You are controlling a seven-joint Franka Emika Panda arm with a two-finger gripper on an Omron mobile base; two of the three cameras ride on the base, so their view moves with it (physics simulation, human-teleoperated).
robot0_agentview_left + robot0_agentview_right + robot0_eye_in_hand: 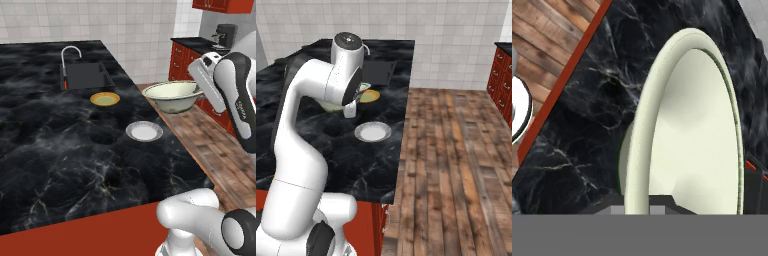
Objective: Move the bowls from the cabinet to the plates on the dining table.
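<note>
One matte cream bowl [174, 95], round and deep, over veined black marble table [60, 150].

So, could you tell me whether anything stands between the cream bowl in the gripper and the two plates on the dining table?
Nothing visible does. The cream bowl is held above the tabletop; the marble toward the orange plate and grey plate is bare.

Cream bowl [174, 95] with greenish tint. Bench [60, 150] black marble, white veining, red front. One plate [105, 99] orange-yellow, other plate [144, 131] pale grey. Floor [456, 165] brown wood planks. Wall [446, 30] white tiles. Drawers [182, 60] red.
</note>
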